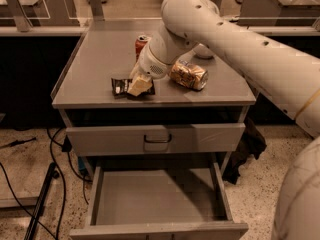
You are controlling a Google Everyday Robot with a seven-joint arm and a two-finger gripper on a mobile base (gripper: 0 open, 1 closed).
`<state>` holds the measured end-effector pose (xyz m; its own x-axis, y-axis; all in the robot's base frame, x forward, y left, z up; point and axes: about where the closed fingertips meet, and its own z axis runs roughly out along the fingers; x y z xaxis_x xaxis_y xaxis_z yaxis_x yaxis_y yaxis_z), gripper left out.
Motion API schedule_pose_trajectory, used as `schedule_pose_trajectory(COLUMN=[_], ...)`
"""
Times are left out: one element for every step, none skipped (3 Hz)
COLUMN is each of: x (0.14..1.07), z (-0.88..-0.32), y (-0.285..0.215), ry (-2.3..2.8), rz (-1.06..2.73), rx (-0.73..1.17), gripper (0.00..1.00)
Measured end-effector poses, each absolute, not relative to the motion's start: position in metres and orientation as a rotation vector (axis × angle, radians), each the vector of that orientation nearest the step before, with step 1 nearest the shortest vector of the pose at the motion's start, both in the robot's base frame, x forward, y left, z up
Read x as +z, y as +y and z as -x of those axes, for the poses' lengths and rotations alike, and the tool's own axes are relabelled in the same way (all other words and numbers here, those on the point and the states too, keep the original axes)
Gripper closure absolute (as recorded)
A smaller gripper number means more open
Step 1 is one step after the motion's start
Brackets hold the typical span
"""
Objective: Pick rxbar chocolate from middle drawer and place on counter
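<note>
The rxbar chocolate (120, 86), a black wrapper with white lettering, is held just above the counter (100, 59) near its front edge. My gripper (140, 85) is closed on the bar's right end and covers part of it. The arm reaches in from the upper right. The middle drawer (155, 196) is pulled out below, and its grey floor is bare.
A crushed tan can (189, 75) lies on the counter just right of the gripper. A red can (142, 44) stands behind it, partly hidden by the arm. The closed top drawer front with its black loop handle (157, 139) sits under the counter. Cables lie on the floor at left.
</note>
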<state>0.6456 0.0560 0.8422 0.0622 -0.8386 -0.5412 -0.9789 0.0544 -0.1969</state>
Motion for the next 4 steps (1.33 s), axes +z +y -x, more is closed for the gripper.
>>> schedule_pose_trajectory(x=[0.8358,0.8358,0.8358,0.8358], z=[-0.6521,-0.6521,-0.6521,-0.6521], y=[0.0598,0.0598,0.0598,0.0599], ry=[1.812,1.812,1.812,1.812], rz=[1.816,1.816,1.816,1.816], rx=[0.36,0.36,0.36,0.36], gripper=[0.96,0.73,0.5,0.27])
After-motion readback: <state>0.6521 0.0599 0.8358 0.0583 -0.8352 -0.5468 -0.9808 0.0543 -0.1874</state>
